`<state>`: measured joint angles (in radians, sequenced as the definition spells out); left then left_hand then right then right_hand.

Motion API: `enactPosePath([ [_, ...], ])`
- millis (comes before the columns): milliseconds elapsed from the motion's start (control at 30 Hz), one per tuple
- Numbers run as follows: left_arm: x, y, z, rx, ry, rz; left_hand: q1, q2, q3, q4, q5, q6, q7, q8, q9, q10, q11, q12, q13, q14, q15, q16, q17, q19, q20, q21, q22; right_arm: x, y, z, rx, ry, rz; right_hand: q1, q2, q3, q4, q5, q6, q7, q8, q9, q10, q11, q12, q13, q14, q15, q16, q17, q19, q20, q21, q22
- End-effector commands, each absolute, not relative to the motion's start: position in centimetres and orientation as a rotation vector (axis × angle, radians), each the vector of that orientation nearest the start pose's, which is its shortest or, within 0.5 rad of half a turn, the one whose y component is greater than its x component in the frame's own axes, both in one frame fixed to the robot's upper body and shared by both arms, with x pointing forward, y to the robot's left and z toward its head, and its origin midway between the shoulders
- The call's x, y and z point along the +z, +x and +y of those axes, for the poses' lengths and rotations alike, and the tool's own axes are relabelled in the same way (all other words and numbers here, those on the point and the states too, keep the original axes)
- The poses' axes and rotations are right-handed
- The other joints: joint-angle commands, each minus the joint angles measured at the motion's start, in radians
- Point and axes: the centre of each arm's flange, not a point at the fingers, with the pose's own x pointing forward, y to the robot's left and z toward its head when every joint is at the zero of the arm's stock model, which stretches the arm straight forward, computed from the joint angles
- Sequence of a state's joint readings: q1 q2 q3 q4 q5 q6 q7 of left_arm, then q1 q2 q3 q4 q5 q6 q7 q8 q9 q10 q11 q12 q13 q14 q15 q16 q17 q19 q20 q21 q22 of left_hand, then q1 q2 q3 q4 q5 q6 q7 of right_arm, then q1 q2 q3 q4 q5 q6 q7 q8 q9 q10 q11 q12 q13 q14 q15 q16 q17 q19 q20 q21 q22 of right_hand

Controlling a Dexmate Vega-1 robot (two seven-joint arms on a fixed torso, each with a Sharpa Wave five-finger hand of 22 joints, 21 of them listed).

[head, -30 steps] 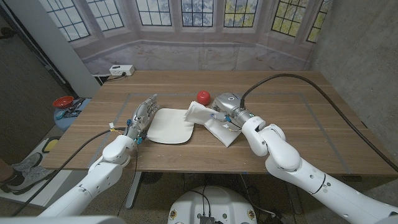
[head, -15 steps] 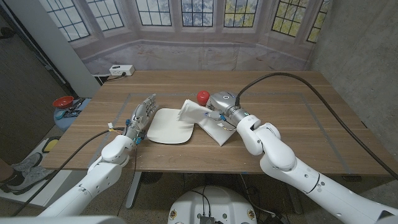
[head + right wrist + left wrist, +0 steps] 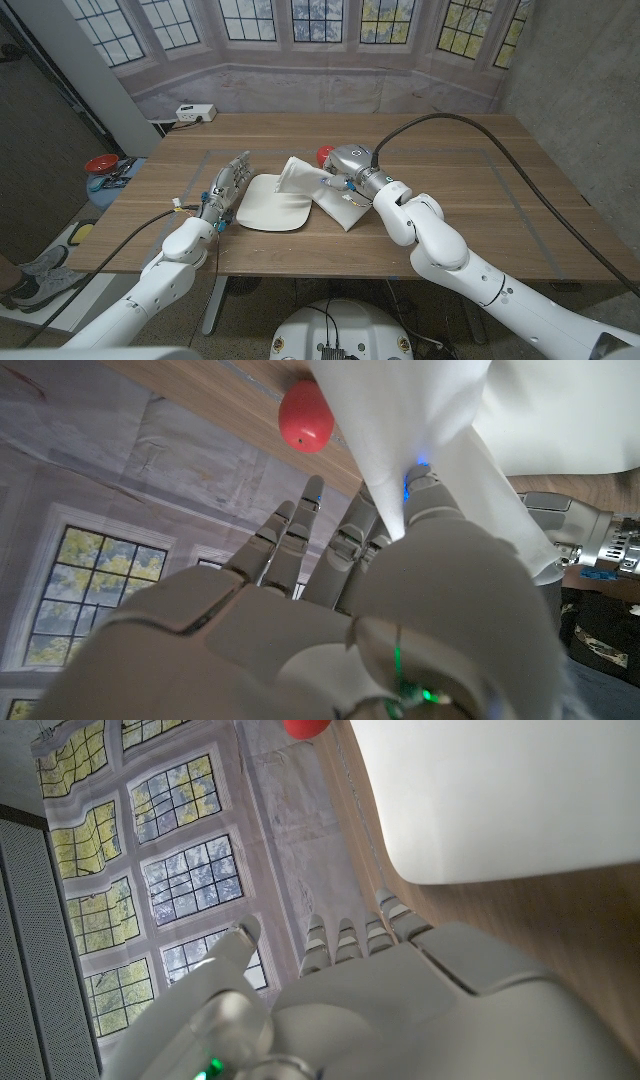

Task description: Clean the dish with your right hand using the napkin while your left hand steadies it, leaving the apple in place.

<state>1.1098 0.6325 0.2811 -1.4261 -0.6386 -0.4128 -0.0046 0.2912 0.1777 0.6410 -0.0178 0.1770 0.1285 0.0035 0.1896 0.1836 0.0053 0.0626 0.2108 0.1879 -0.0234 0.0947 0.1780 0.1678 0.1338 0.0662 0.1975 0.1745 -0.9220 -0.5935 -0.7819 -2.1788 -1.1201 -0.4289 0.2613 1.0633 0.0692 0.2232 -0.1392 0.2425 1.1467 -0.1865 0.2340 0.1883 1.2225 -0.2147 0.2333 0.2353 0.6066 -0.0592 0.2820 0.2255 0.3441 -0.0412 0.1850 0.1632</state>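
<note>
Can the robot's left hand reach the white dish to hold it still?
Probably yes. The left hand hovers above the table right beside the dish, at its edge, with nothing between them. The right hand and napkin are at the dish's other side.

Even indoor light, soft shadows, sharp

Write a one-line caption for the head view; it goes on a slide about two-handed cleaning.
Right hand drags a white napkin onto the dish, left hand beside its edge, apple behind.
</note>
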Motion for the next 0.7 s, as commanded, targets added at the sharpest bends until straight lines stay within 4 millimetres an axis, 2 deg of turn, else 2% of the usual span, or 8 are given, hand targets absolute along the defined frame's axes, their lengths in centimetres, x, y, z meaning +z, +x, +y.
enactPosePath([
  [33, -10.4, 59.5, 34.3, -0.137, 0.012, -0.592, 0.011, 0.000, -0.003, -0.002, -0.002, 0.000, -0.002, -0.002, 0.003, -0.002, 0.002, -0.001, 0.006, -0.002, 0.004, 0.001, 0.003, 0.000, 0.004, -0.001, 0.002, -0.6, 48.0, -4.1, 0.077, -1.597, -0.810, 0.000, 0.010, -0.007, 0.001, -0.007, 0.024, -0.029, -0.004, 0.006, -0.008, -0.002, -0.001, 0.002, -0.004, -0.152, 0.008, 0.004, 0.001, -0.043, -0.001, 0.001],
  [700, -10.8, 59.0, 34.2, -0.126, 0.004, -0.599, 0.015, 0.000, -0.004, -0.003, -0.002, 0.001, 0.000, -0.001, 0.003, -0.001, 0.004, -0.001, 0.005, 0.000, 0.006, 0.002, 0.002, 0.001, 0.005, -0.001, 0.002, 0.2, 48.7, -2.0, 0.145, -1.576, -0.867, -0.001, 0.023, -0.021, 0.002, -0.025, 0.012, -0.029, -0.011, 0.008, -0.022, -0.003, -0.005, 0.004, -0.013, -0.150, 0.007, 0.003, -0.002, -0.042, -0.001, 0.001],
])
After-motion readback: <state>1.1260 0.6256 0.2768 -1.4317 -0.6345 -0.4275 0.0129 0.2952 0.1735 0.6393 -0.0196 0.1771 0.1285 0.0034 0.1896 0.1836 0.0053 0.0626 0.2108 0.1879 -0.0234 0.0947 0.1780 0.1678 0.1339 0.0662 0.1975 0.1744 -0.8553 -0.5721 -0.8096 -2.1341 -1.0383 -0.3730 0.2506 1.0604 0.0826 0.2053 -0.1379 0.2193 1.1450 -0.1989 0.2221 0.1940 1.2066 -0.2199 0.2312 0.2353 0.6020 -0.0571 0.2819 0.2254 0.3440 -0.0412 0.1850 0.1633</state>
